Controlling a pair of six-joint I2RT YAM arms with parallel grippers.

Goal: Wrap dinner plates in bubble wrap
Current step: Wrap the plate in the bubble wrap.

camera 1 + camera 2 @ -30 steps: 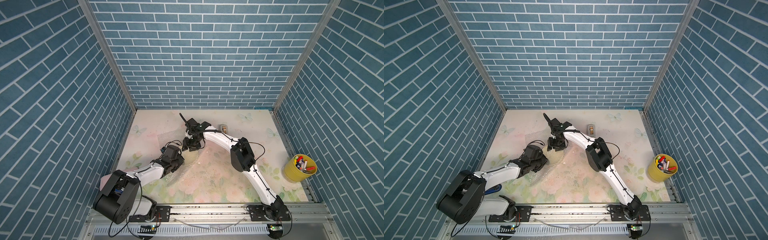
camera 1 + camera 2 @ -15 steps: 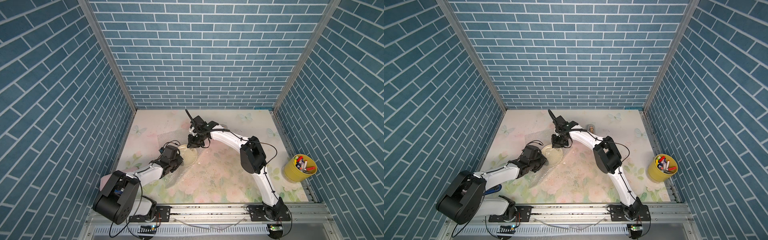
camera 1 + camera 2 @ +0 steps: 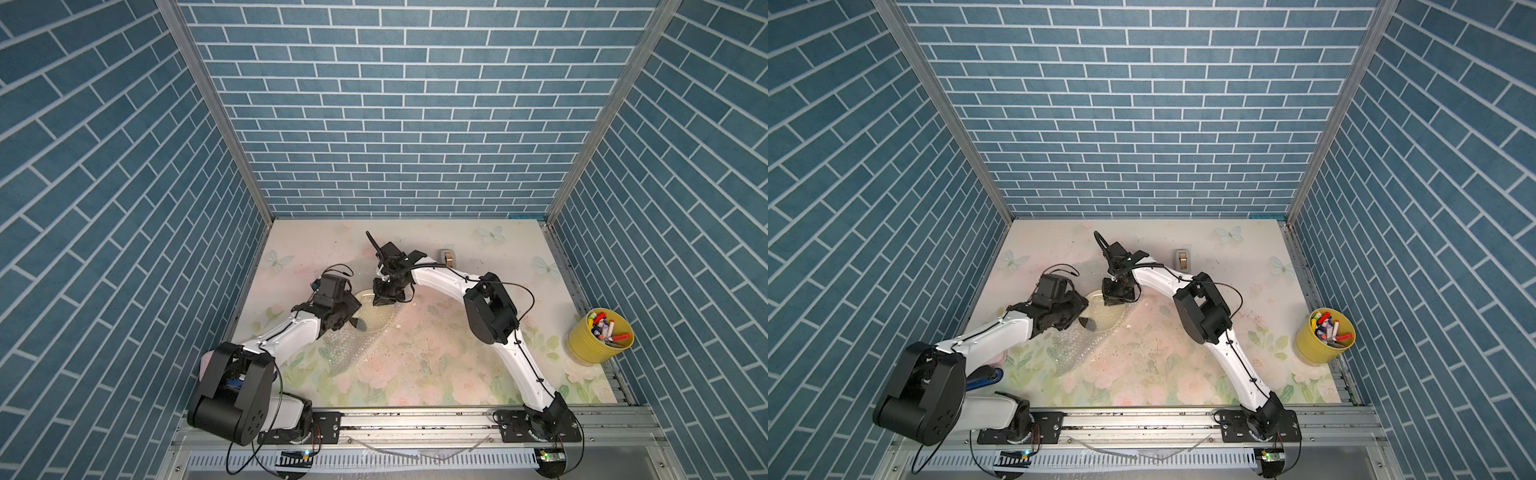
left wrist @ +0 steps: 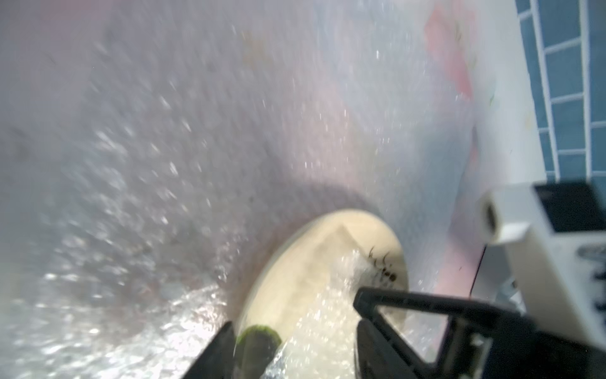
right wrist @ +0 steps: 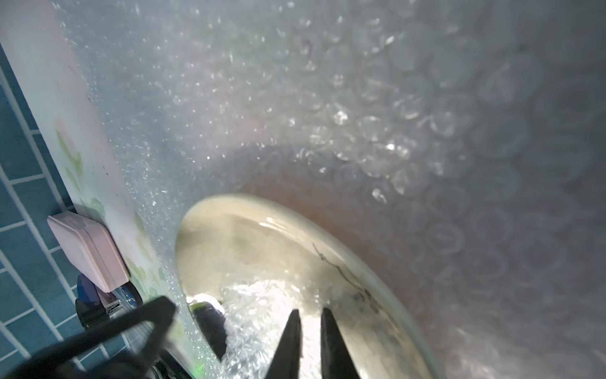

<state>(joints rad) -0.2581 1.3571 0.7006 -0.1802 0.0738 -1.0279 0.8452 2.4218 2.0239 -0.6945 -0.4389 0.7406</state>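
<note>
The cream dinner plate (image 3: 379, 316) (image 3: 1109, 319) lies on the clear bubble wrap (image 3: 345, 353) (image 3: 1070, 348) left of the table's middle. A flap of wrap is folded onto the plate (image 4: 314, 262) (image 5: 249, 249). My left gripper (image 3: 354, 320) (image 3: 1086, 321) (image 4: 293, 311) stands open, its fingers astride the plate's near rim and the flap. My right gripper (image 3: 386, 297) (image 3: 1118, 299) (image 5: 310, 311) reaches in from the far side, with its fingers pinched almost together on the flap over the plate. Its dark brush marks (image 5: 360, 292) show near the rim.
A yellow bucket of markers (image 3: 600, 336) (image 3: 1325, 336) stands at the right edge. A small tape dispenser (image 3: 447, 257) (image 3: 1181, 259) sits behind the right arm. A pink box (image 5: 88, 249) lies by the left wall near the left arm's base. Tiled walls close three sides.
My left gripper has opened and let go of the wrap. My right gripper has closed on the flap over the plate. The plate shows more plainly than a second ago.
</note>
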